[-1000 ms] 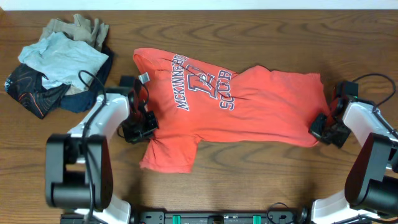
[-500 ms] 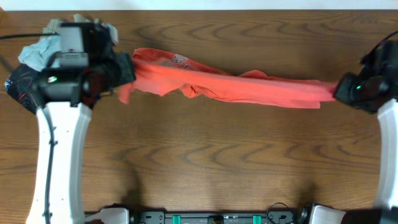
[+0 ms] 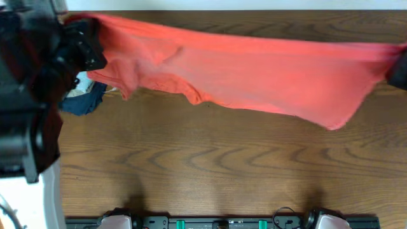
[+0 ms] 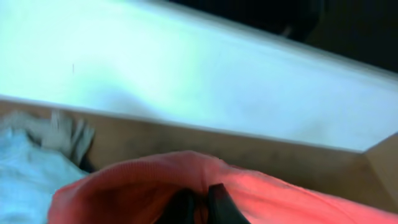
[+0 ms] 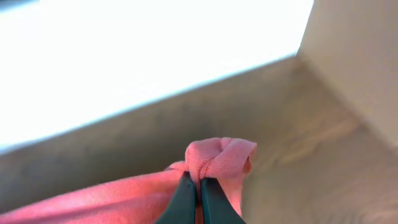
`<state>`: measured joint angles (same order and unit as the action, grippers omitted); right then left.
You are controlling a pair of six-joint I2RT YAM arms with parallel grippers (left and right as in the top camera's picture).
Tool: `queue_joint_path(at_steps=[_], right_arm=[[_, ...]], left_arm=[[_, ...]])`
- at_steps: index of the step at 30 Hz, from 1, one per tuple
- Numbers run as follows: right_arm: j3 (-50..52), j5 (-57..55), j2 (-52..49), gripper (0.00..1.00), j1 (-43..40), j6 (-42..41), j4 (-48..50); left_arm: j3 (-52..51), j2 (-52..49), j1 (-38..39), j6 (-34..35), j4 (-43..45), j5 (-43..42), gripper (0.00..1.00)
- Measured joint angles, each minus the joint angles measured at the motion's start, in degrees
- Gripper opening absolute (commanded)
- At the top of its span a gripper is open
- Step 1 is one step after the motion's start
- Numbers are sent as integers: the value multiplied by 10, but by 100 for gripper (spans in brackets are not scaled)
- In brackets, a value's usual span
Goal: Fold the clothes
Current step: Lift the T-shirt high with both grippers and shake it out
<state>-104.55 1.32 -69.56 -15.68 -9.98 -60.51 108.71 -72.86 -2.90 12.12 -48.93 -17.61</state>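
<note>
T-shirt (image 3: 254, 70) stretched above table (image 3: 191, 165), likely for flattening; left jaws (blurred view) and right jaws pinch its ends.

The right gripper (image 5: 199, 185) is pinching a bunched fold of red-orange knit T-shirt fabric (image 5: 221, 157) between its two dark fingers, with the jaws pressed together. The fabric is trailing toward the lower left, and the brown wooden table (image 5: 292, 124) is lying blurred beyond it.
</note>
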Motion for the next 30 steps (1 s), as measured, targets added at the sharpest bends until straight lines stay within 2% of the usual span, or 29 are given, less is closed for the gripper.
queue_joint_path(at_steps=[7, 11, 15, 18, 21, 24, 26, 30], right_arm=[[-10, -17, 8, 1, 0, 0, 19], [-10, 4, -45, 1, 0, 13, 19], [-10, 25, -123, 1, 0, 22, 31], [-9, 43, -185, 1, 1, 28, 65], [-7, 60, -240, 1, 2, 27, 145], [-4, 72, -282, 1, 3, 8, 256], [-2, 79, -301, 1, 4, -19, 356], [0, 84, -302, 1, 4, -52, 489]], left_arm=[[6, -16, 0, 0, 16, 0, 7], [6, -81, 0, 0, 17, 0, 6], [5, -158, 0, 0, 56, -1, 6], [5, -222, 1, -1, 117, -3, 6], [4, -278, 3, -2, 207, -5, 6], [2, -328, 7, 4, 322, -9, 6], [-1, -349, 8, 26, 404, -13, 6], [-5, -364, 9, 77, 566, -18, 6]])
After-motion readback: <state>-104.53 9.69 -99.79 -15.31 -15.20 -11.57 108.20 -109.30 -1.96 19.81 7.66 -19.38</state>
